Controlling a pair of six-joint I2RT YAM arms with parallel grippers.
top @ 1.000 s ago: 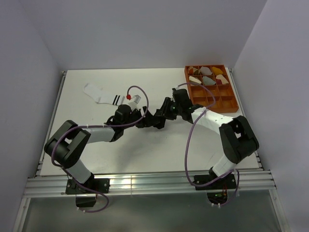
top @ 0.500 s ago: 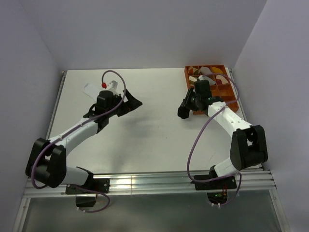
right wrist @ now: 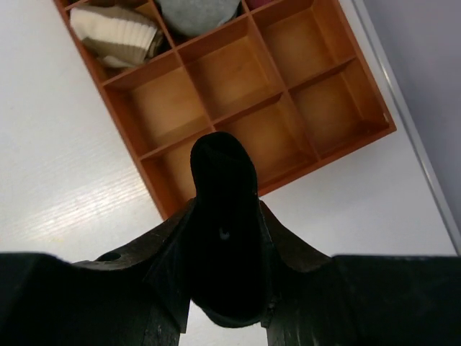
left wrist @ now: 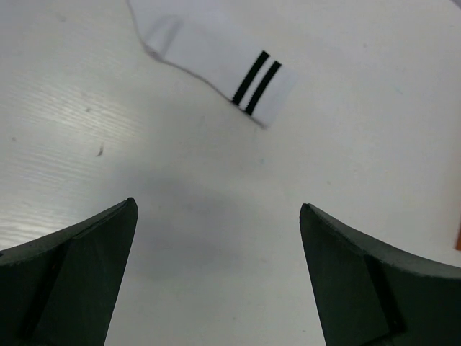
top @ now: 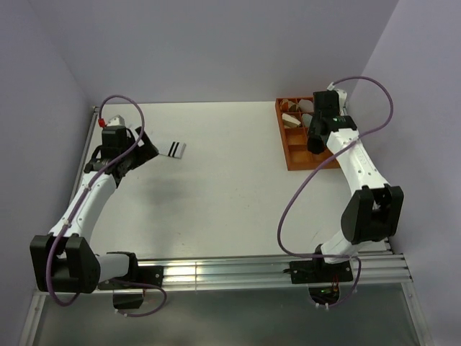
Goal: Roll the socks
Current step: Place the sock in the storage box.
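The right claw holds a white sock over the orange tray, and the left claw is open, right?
Not white: the right wrist view shows the right gripper holding a black sock over the orange tray. The left gripper is open.

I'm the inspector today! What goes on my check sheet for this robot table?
Surface: white table, smooth.
Job's things: white sock lies flat, unrolled; black sock bunched in the right hand.
Clutter: orange tray, tan bundle and grey bundle in its back compartments.
Hands: left hand open above the table; right hand shut on the black sock, over the tray.
Cables: purple cables loop off both arms.
Surroundings: pale walls; metal rail at the near edge.
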